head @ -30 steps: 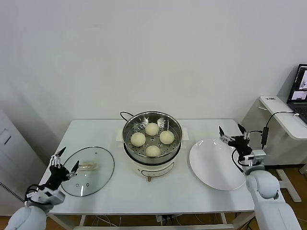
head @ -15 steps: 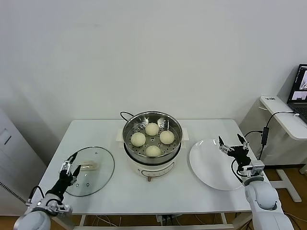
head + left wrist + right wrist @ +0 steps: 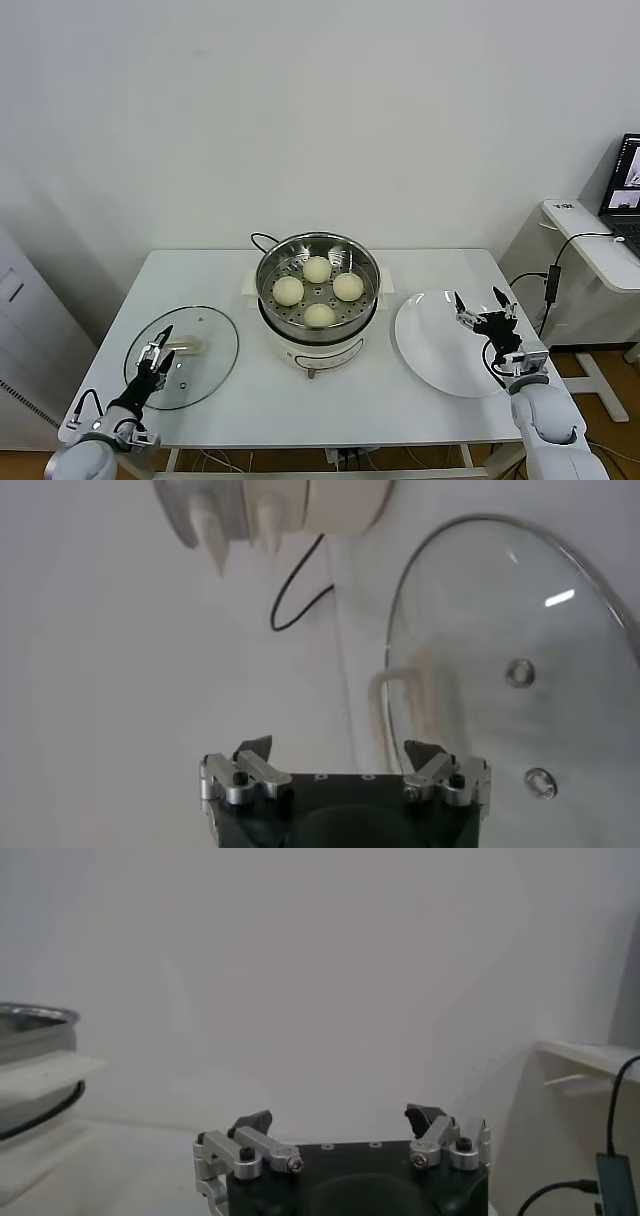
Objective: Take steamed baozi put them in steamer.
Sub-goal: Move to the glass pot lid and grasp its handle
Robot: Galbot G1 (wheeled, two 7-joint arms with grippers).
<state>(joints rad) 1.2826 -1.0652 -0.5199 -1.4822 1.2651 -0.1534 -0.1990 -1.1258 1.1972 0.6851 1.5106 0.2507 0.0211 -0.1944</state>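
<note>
All four steamed baozi (image 3: 318, 291) are seen in the head view resting inside the steamer (image 3: 318, 301), which stands mid-desk (image 3: 330, 400); neither wrist view shows them. To the steamer's left, the glass lid (image 3: 183, 357) lies flat, and the left claw (image 3: 156, 354) is held over it beside its handle, jaws spread and empty. To the steamer's right, the right claw (image 3: 481, 311) is held open and empty over the far rim of the white plate (image 3: 447, 345). In the left wrist view the steamer's black cord (image 3: 300, 588) is shown against the wall past the desk's back edge.

White arms, black wrists, silver screw-fastened fingers (image 3: 245, 776), looped black cables.
</note>
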